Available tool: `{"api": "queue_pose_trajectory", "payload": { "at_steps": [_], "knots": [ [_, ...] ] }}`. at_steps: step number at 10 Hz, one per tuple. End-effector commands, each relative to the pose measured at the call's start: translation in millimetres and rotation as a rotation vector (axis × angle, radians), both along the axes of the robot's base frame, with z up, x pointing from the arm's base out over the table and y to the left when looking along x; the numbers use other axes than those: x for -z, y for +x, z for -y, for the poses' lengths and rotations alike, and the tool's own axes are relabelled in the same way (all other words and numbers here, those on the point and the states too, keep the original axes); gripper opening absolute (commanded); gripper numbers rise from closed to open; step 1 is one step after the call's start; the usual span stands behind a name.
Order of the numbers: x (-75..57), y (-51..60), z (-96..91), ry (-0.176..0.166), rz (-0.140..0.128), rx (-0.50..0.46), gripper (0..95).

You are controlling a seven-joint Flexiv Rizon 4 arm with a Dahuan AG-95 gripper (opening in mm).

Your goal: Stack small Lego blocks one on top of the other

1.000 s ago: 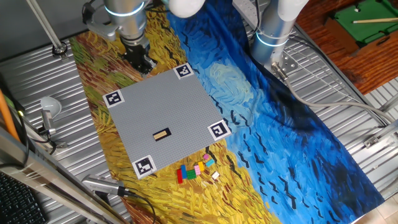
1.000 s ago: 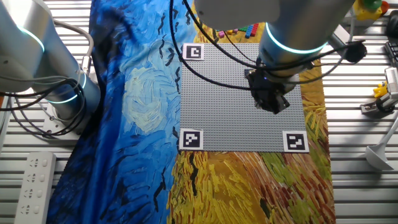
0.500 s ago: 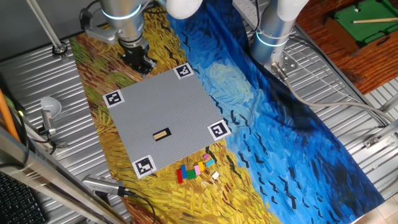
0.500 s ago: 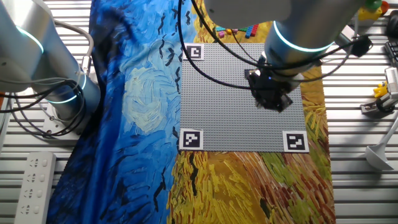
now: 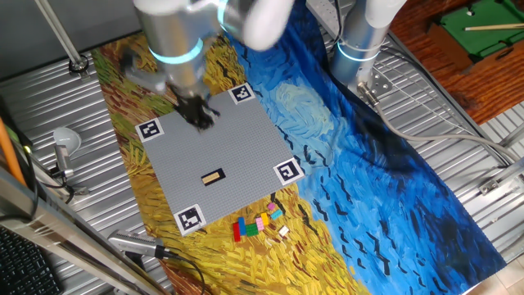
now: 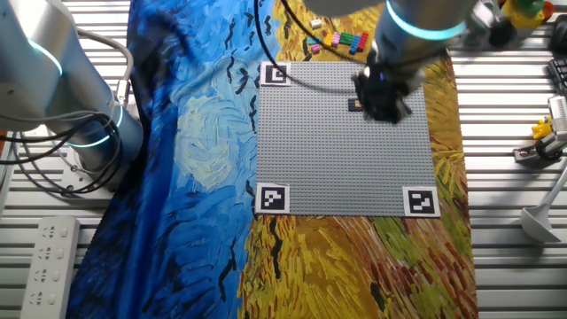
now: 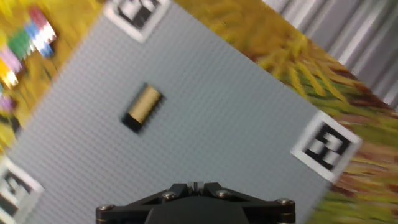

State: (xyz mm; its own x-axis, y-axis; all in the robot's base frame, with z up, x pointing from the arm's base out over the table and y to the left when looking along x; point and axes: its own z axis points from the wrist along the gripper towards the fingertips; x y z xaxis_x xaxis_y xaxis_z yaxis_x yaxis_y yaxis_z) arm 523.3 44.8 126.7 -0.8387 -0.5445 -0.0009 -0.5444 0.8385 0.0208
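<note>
Painted cloth table with grey baseplate (image 5: 214,156): tan brick (image 5: 213,176) atop a black one on it, loose bricks (image 5: 258,224) just off its edge, gripper (image 5: 199,117) above, jaw state unclear, nothing else stacked yet.

baseplate: big grey studded plate (image 5: 217,160), lying flat on the cloth, looks blurry in the hand view (image 7: 236,130)
markers: black-and-white squares on its corners, e.g. one at (image 5: 286,171) and another at (image 6: 421,201)
cloth: painting-print tablecloth (image 5: 385,164), swirly blue on one half, yellow wheat-field strokes on the other (image 6: 354,266)
table: ribbed metal top (image 5: 458,106) showing around the cloth
power strip: white one (image 6: 44,257) near the table edge
green thing: some green board (image 5: 479,29) off in the corner, can't tell what
</note>
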Motion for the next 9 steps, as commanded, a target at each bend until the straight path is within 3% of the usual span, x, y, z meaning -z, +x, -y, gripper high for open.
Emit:
{"api": "queue_pose_trajectory", "payload": {
  "at_steps": [1,4,6,8,9],
  "knots": [
    [1.8,0.7,-8.8,-0.010,0.002,-0.029,0.0],
    [1.8,0.7,-8.8,-0.003,-0.013,-0.160,0.0],
    [3.9,-0.3,-12.1,0.014,-0.018,-0.148,0.0],
    [16.6,-7.1,-44.3,0.056,-0.007,-0.087,0.0],
    [21.3,-11.1,-63.6,0.056,-0.005,-0.049,0.0]
  ]
}}
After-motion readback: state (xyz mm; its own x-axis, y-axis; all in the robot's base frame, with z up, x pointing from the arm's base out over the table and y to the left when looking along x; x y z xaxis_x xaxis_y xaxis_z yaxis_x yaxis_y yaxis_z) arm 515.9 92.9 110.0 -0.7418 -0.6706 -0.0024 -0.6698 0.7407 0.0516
